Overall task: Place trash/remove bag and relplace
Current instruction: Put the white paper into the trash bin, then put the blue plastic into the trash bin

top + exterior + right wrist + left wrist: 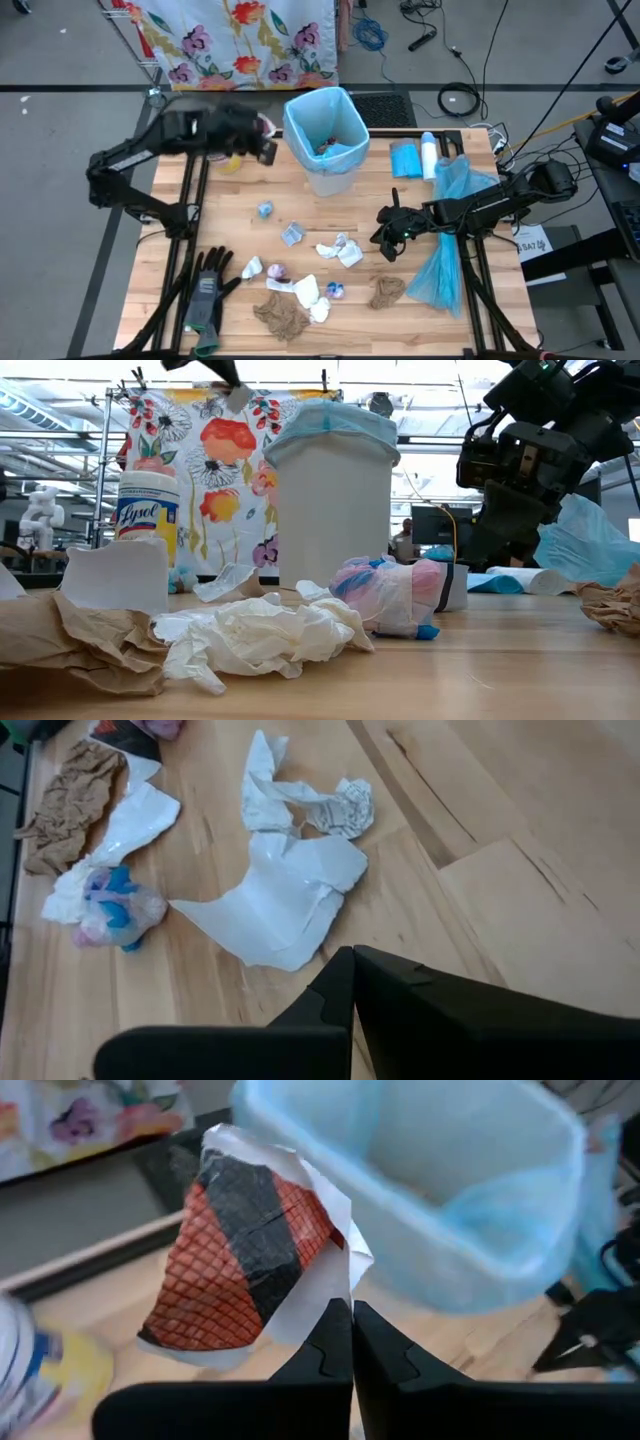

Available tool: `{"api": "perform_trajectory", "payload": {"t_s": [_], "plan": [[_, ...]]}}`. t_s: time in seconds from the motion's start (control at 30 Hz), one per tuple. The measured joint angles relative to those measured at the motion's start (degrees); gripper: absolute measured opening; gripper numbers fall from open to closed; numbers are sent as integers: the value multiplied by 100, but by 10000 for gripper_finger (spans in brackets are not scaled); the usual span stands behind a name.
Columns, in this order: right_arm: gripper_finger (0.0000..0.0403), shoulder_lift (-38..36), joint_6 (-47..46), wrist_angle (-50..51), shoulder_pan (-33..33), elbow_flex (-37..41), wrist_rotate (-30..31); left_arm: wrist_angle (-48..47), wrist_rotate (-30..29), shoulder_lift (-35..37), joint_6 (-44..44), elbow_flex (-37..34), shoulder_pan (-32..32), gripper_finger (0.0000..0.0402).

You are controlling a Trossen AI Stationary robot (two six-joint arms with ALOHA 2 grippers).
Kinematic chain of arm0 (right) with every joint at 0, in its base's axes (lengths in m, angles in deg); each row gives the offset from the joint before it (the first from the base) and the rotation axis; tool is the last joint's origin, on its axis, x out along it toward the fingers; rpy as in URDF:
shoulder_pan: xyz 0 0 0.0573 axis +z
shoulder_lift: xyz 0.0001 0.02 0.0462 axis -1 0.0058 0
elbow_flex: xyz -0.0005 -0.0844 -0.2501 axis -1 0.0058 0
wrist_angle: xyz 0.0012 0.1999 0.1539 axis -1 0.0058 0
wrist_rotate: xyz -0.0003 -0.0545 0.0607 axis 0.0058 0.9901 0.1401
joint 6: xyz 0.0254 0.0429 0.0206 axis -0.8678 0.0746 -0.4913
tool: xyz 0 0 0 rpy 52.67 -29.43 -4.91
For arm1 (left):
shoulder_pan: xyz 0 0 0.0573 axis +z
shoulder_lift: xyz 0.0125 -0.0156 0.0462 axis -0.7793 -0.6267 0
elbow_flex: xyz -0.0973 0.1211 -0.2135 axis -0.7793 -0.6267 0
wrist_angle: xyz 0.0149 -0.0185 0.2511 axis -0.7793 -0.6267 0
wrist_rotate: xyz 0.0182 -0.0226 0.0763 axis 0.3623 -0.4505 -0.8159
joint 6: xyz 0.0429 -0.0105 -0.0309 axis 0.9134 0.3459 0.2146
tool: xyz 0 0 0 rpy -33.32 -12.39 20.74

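Left gripper [352, 1320] pinches a red-and-black netted wrapper with white paper edge [240, 1250] beside the blue-lined white bin [327, 140], upper centre.
Light, floppy; its edge suffices. Right gripper [385, 232], jaws closed and empty, hovers over crumpled white scraps [285, 890].

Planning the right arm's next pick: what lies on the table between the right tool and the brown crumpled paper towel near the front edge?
In the high view, only bare wooden table lies between the shut right tool and the brown crumpled paper towel.
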State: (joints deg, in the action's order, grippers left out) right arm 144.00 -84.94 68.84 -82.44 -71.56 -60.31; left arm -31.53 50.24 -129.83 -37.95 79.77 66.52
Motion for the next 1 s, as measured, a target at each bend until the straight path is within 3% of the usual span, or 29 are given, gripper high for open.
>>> {"api": "perform_trajectory", "payload": {"t_s": [0.1, 0.37, 0.57, 1.0], "plan": [[0, 0, 0, -4, 0, 0, 0, 215, 602, -454, 533, 570, 375, 0], [0, 0, -124, -4, 0, 0, 0, 892, 1355, -1667, 1212, 1700, 820, 3], [0, 0, -181, -3, 0, 0, 0, 1931, 1376, -2100, 1328, 1741, 835, 32], [0, 2, -293, 2, 0, 0, 0, 1730, 2141, -2345, 1334, 1745, 908, 131]]}}
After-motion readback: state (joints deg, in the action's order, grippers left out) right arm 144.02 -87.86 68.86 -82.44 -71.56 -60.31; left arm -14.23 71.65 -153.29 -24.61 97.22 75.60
